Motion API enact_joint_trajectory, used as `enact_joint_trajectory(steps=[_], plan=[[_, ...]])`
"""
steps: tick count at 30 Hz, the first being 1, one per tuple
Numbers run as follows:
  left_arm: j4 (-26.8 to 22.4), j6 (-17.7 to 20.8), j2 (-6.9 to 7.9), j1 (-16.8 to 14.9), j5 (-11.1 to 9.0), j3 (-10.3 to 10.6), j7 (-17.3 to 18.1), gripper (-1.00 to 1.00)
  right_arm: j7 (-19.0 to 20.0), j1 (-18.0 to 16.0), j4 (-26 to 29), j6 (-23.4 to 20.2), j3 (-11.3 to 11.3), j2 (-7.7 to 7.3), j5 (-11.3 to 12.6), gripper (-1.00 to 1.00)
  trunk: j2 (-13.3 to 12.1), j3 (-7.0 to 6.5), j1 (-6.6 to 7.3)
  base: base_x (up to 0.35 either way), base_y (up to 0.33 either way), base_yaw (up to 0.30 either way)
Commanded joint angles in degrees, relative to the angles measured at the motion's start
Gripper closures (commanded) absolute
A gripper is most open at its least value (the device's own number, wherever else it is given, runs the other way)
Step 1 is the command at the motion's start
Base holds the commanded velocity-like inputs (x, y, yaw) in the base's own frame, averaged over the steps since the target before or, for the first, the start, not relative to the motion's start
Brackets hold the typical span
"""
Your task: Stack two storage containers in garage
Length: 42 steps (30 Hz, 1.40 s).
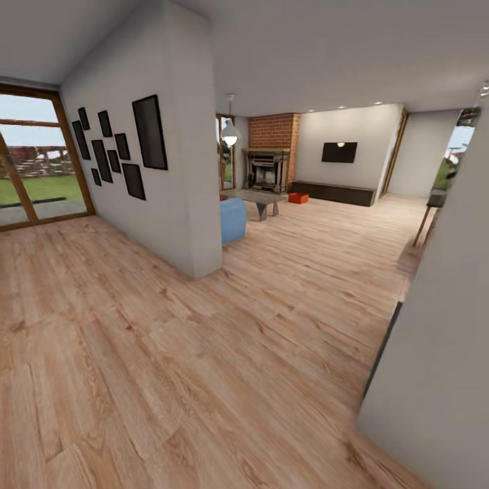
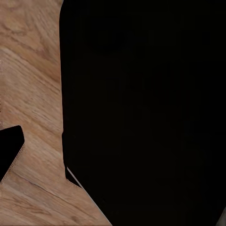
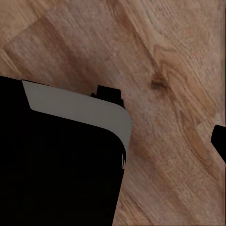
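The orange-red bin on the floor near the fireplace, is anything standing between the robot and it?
Mostly open light wood-plank floor leads to the orange-red rectangular storage bin. A grey coffee table and the blue sofa end sit just left of that path, beside the white partition wall.

no readable text, labels or signs
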<state>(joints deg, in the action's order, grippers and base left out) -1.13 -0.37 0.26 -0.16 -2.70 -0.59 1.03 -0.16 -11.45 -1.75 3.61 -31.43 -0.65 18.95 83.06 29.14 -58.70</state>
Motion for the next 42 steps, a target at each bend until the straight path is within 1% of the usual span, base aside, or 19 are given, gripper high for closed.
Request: enact_joint_trajectory(steps=[1, 27, 33, 42], plan=[[0.0, -0.1, 0.01, 0.0, -0.3, 0.0, 0.1, -1.00, 0.0, -0.1, -0.2, 0.3, -0.5, 0.04, 0.5, -1.00, 0.0, 0.05, -0.03, 0.322, 0.000, 0.001], [0.0, 0.0, 0.01, 0.0, -0.3, 0.0, 0.1, -1.00, -0.3, -0.1, -0.2, 0.1, -0.5, 0.17, 0.5, -1.00, 0.0, 0.05, -0.03, 0.322, 0.000, 0.000], [0.0, 0.0, -0.01, 0.0, -0.3, 0.0, 0.1, -1.00, -0.5, 0.0, -0.2, -0.3, -0.5, -0.10, 0.5, -1.00, 0.0, 0.05, -0.03, 0.322, 0.000, 0.000], [0.0, 0.0, 0.01, 0.0, -0.3, 0.0, 0.1, -1.00, -0.7, 0.0, -0.2, -0.4, -0.5, -0.01, 0.5, -1.00, 0.0, 0.05, -0.03, 0.322, 0.000, 0.000]])
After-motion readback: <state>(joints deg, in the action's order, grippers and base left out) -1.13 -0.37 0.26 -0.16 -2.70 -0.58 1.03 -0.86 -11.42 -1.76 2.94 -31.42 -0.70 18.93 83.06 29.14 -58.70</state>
